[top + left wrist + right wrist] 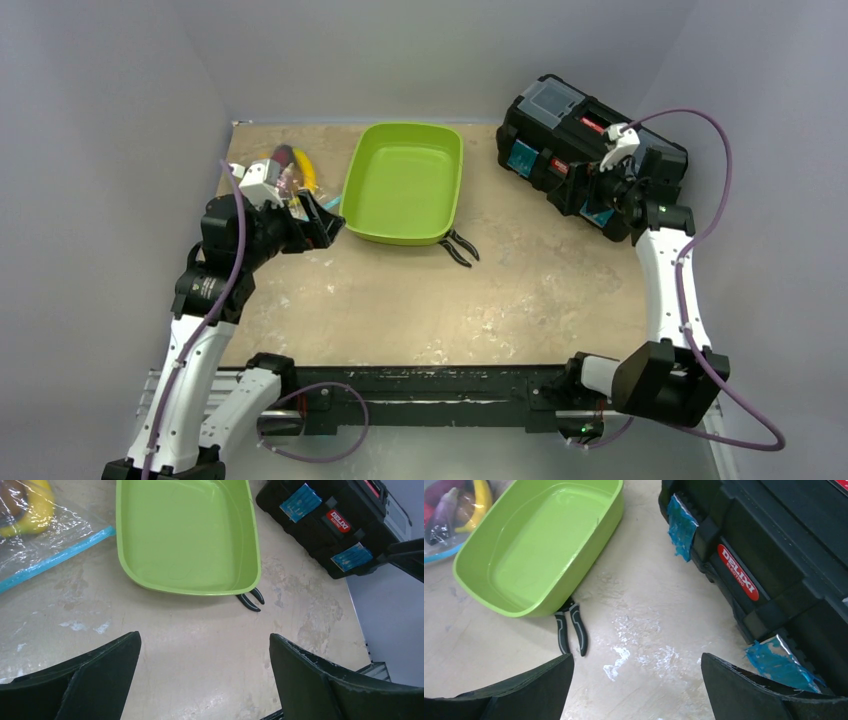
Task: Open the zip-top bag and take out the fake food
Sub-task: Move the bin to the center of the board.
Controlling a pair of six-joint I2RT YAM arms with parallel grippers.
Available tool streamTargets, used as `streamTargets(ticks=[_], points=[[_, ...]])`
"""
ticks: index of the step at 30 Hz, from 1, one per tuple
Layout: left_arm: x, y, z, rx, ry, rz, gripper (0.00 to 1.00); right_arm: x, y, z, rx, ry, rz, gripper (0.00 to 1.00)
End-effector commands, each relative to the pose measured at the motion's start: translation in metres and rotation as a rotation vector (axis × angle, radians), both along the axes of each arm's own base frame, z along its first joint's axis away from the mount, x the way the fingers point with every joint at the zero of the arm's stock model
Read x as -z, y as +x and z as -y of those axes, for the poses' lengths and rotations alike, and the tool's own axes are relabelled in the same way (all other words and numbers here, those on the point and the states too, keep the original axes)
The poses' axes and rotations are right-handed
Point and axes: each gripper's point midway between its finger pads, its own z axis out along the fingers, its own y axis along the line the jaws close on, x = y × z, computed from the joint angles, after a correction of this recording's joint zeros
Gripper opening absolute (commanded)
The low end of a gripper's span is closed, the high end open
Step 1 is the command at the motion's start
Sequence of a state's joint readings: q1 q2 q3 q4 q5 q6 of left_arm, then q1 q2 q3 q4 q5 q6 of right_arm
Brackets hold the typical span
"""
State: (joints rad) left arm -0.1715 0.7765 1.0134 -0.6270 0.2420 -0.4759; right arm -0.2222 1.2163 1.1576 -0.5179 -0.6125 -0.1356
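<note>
The zip-top bag (47, 537) lies flat at the table's far left, clear and crinkly, with its teal zipper strip (55, 560) facing the tray. Fake food shows through the plastic: a yellow banana (482, 500) and a purple eggplant (444, 516). In the top view my left wrist hides part of the bag (290, 165). My left gripper (204, 639) hovers open over bare table just in front of the bag, holding nothing. My right gripper (636, 659) hangs open and holds nothing, over the table beside the toolbox at the right.
A lime-green tray (352, 190) with nothing in it sits at the middle back. Black-handled pliers (460, 246) poke out from under its near right corner. A black toolbox (560, 120) with blue-taped latches fills the back right. Grey walls close in on three sides.
</note>
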Motion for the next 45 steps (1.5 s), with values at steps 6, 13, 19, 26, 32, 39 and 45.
streamTargets(ticks=[6, 13, 19, 26, 32, 39, 45], points=[[-0.003, 0.012, -0.001, -0.018, 0.011, -0.015, 1.0, -0.018, -0.046, -0.037, -0.357, -0.064, 0.106, 0.99], [-0.013, 0.004, -0.011, -0.05, 0.047, -0.013, 1.0, -0.019, -0.056, -0.056, -0.573, -0.014, 0.116, 0.99], [0.002, 0.006, -0.005, -0.087, -0.058, -0.062, 1.0, -0.033, -0.047, -0.068, -0.627, 0.009, 0.177, 0.99], [0.01, 0.018, 0.011, -0.045, -0.141, -0.071, 1.0, -0.011, -0.056, -0.096, -0.734, 0.012, 0.121, 0.99], [0.014, 0.016, 0.013, -0.067, -0.186, -0.123, 1.0, -0.001, -0.06, -0.136, -0.776, -0.037, 0.033, 0.99], [0.014, 0.021, 0.004, -0.092, -0.1, -0.161, 1.0, 0.016, -0.018, -0.144, -0.597, 0.008, -0.028, 0.99], [0.035, -0.004, -0.009, -0.144, -0.077, -0.181, 1.0, 0.022, 0.005, -0.179, -0.485, 0.014, -0.026, 0.99]])
